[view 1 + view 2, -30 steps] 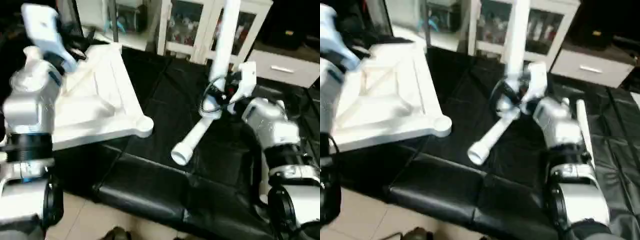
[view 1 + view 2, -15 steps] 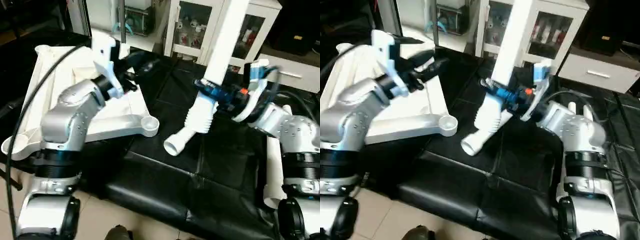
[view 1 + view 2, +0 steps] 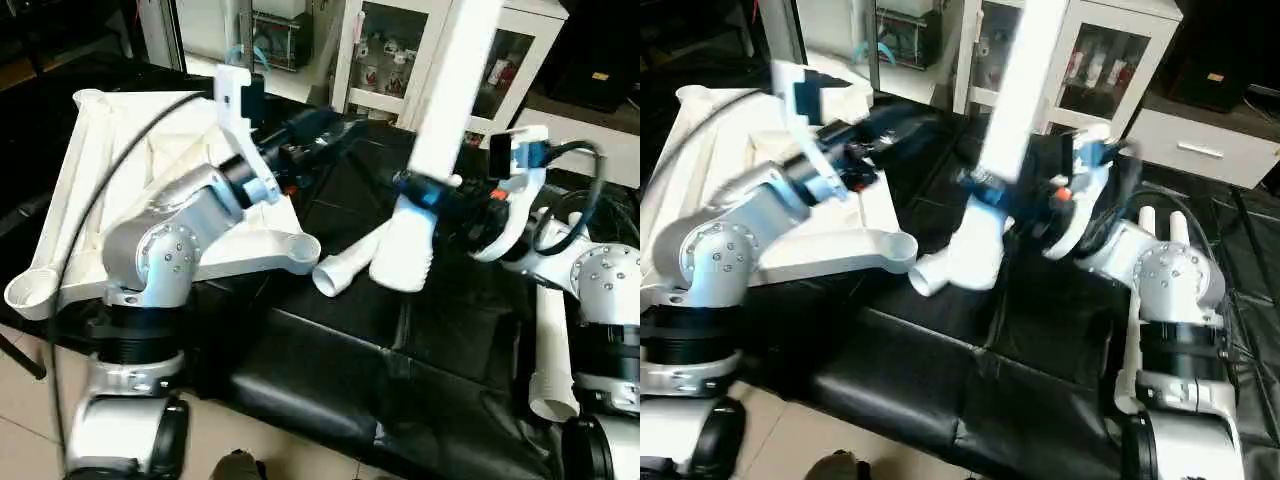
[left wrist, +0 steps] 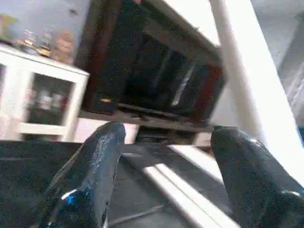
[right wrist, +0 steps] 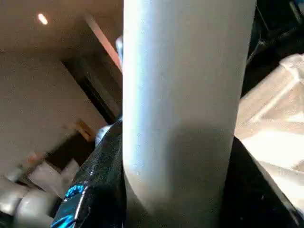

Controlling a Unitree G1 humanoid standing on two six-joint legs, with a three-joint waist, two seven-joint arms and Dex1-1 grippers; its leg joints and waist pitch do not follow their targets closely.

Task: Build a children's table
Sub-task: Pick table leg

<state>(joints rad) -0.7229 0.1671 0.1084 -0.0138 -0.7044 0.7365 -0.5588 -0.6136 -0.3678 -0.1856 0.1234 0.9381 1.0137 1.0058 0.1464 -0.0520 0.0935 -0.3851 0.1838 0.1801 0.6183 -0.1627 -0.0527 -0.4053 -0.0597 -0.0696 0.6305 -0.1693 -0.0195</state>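
Currently the right gripper has its jaws clamped on a white tube leg, held nearly upright above the black padded surface. Left gripper (jaws apart, empty) hovers beside the upturned table top; another leg lies near its corner socket.

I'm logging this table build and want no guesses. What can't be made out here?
- Upper end of the held leg: cut off by the top edge in both eye views.
- Tabletop ribs: partly hidden behind the left arm.
- Left gripper fingertips: blurred in the right eye view.
- Spare legs by the right arm: partly hidden behind the arm.
- Cabinet contents: too small.
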